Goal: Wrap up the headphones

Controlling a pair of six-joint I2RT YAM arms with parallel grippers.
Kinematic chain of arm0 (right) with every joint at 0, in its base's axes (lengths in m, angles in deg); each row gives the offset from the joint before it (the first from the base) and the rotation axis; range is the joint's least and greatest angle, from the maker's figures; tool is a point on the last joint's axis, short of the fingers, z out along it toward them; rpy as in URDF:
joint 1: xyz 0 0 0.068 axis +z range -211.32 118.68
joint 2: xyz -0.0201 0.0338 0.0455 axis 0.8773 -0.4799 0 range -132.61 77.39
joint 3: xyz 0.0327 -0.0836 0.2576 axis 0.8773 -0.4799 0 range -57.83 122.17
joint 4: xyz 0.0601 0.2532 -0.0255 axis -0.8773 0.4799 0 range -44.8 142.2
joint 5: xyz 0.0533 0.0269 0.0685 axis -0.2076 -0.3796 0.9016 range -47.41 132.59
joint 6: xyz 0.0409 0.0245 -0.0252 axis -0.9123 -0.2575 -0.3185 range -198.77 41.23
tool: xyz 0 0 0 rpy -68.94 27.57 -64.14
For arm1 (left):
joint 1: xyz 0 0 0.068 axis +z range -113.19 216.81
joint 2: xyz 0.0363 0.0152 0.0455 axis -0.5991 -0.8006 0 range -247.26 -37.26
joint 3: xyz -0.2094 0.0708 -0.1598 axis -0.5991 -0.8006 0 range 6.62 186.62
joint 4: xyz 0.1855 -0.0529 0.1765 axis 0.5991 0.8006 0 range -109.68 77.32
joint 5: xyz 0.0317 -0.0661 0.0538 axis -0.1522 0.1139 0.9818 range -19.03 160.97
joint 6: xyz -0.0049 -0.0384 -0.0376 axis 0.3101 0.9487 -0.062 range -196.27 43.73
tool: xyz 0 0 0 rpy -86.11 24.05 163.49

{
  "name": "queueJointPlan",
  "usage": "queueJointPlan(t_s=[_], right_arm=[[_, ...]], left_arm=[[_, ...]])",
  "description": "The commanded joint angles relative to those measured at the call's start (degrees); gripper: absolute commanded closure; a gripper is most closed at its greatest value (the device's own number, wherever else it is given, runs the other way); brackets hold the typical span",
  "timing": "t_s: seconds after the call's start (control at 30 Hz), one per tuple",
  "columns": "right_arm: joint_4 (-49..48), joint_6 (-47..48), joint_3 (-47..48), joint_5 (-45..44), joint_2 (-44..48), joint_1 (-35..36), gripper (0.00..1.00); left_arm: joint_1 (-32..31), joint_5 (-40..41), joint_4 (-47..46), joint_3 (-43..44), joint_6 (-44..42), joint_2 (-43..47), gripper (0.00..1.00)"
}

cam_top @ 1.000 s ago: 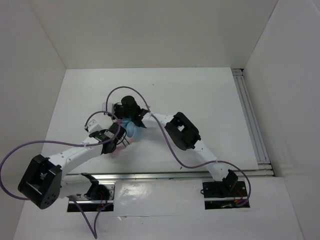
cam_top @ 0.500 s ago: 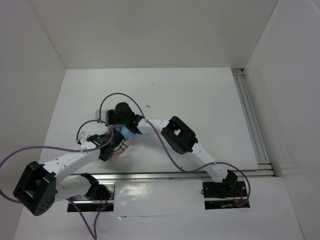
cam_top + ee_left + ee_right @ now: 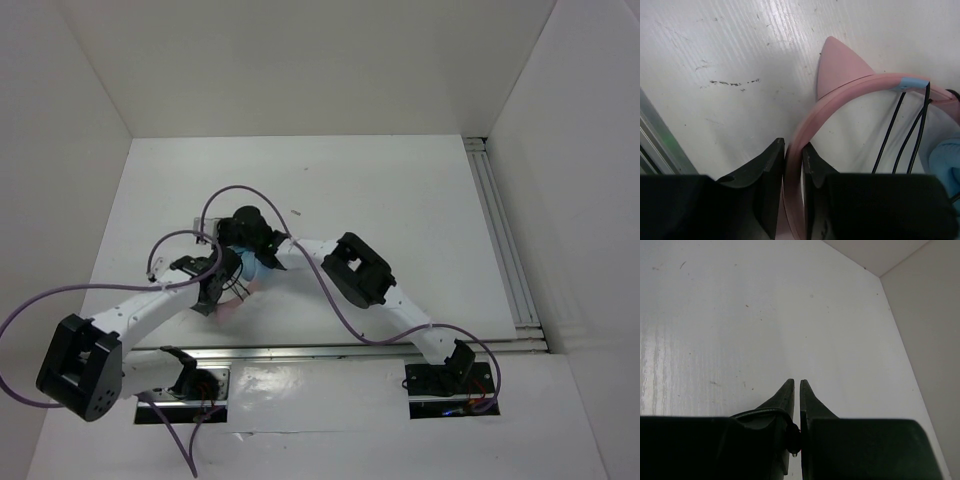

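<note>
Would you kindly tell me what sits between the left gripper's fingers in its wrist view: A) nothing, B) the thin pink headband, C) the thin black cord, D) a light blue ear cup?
B: the thin pink headband passes between the fingers of the left gripper.

White desk [image 3: 400, 190], matte, w/ faint dark scuffs [image 3: 732, 82] & a small mark [image 3: 297, 212] near centre. Plain white walls box it in on 3 sides: back wall [image 3: 300, 60], left wall [image 3: 50, 150], right wall [image 3: 585, 150]. Alu side rail [image 3: 503, 240] runs front to back along the desk's right edge. Near rail [image 3: 300, 350] crosses the near edge, L to R. Front strip [image 3: 320, 400] before that rail is glossy, w/ glare. Light even, from above, shadows soft.
</note>
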Motion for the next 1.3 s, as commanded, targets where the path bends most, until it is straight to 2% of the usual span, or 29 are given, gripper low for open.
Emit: queueJointPlan(t_s=[0.0, 0.1, 0.13, 0.33, 0.37, 0.4, 0.43, 0.57, 0.77, 0.93, 0.97, 1.13, 1.23, 1.27], right_arm=[[1.7, 2.3, -2.9, -4.7, 0.0, -1.6, 1.0], [1.7, 2.8, -4.2, -4.2, 0.6, -1.6, 1.0], [1.7, 2.8, -5.0, -4.2, 0.6, -1.6, 1.0], [0.9, 3.3, -8.0, -4.2, 1.6, -0.5, 1.0], [0.9, 3.3, -8.0, -4.2, 1.6, -0.5, 1.0], [0.4, 3.3, -8.8, -4.2, 1.6, -0.5, 1.0], [0.4, 3.3, -8.8, -4.2, 2.2, 0.0, 1.0], [0.4, 4.6, -9.3, -4.2, 2.2, 0.5, 1.0], [-2.7, 4.6, -10.4, -6.4, 3.6, 1.1, 1.0], [-5.8, 4.6, -14.0, -7.0, 6.9, 1.7, 0.95], [-5.1, 4.6, -13.5, -7.0, 6.9, 1.7, 0.91], [-4.4, 5.6, -11.9, -7.6, 7.4, 2.2, 0.91], [-4.3, 6.2, -11.1, -8.3, 6.9, 2.2, 0.81], [-4.3, 7.0, -10.6, -9.1, 6.9, 2.2, 0.81]], left_arm=[[1.7, 0.0, 8.0, -3.9, 0.3, 3.3, 0.67], [1.7, -0.5, 6.5, -5.2, -0.8, 5.0, 0.57], [1.7, -0.5, 5.7, -5.2, -1.3, 5.5, 0.47], [1.7, -1.7, 5.1, -6.3, -1.3, 5.6, 0.45], [1.7, -1.7, 5.1, -6.3, -1.3, 5.6, 0.39], [1.7, -2.2, 4.5, -6.3, -1.3, 5.6, 0.04], [1.7, -2.2, 4.5, -6.8, -1.3, 5.6, 0.01], [2.2, -2.7, 4.5, -6.8, -1.3, 5.6, 0.0], [2.2, -2.7, 6.3, -5.5, -2.5, 10.3, 0.0], [2.2, -1.5, 6.8, -4.9, -3.1, 11.6, 0.0], [2.2, -1.5, 6.8, -4.9, -3.1, 11.6, 0.0], [2.2, -1.5, 6.8, -3.7, -3.7, 11.1, 0.0], [2.2, -1.5, 6.8, -2.6, -4.3, 11.1, 0.0], [2.2, -1.5, 6.8, -1.8, -4.3, 11.6, 0.0]])
